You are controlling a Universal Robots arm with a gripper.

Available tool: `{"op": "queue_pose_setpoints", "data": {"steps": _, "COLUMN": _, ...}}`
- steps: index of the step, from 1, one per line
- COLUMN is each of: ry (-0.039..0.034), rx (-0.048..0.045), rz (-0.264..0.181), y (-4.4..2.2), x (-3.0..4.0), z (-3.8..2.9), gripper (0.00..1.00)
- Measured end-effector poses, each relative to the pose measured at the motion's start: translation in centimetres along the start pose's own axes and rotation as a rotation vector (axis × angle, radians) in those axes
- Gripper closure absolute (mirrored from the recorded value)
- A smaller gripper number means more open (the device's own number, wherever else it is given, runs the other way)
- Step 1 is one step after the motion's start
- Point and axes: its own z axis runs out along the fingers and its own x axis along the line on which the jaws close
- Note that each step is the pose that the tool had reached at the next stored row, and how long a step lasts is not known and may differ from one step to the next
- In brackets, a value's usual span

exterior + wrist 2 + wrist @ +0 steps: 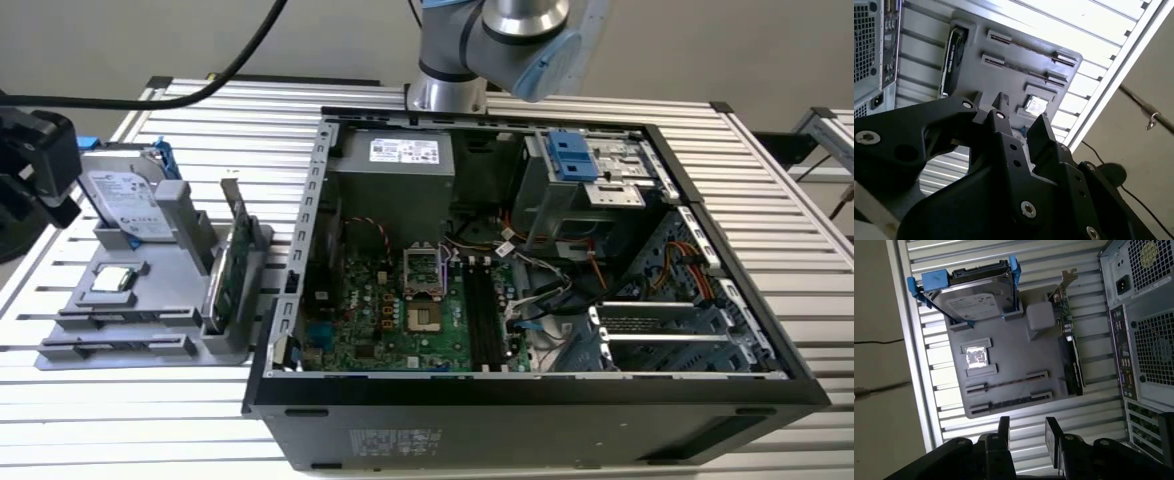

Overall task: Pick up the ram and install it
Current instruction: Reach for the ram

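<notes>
The claw point(1028, 434) hangs open, its fingers moderately apart and holding nothing. In the first wrist view, the ram point(1010, 401) seems to be the thin dark strip standing on edge between two slotted holders. It is on the grey tray point(1009, 350), along the side nearest the claw, near but apart. Its long axis runs nearly in line with the claw's gap, not across it.

In the exterior view the tray lies at lower left on the table point(160, 420), apart from the open computer case point(534, 425) at centre. The hard drive point(976, 295) and the upright card point(1071, 365) share the tray, the card near one end of the ram. Nothing stands between claw and ram.
</notes>
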Motion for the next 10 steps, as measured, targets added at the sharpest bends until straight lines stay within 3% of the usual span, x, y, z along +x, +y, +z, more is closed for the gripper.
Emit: {"op": "queue_pose_setpoints", "data": {"steps": 10, "ry": -0.0046, "rx": 0.0005, "rz": 0.094, "y": 0.0, "x": 0.0, "z": 0.07, "gripper": 0.0}}
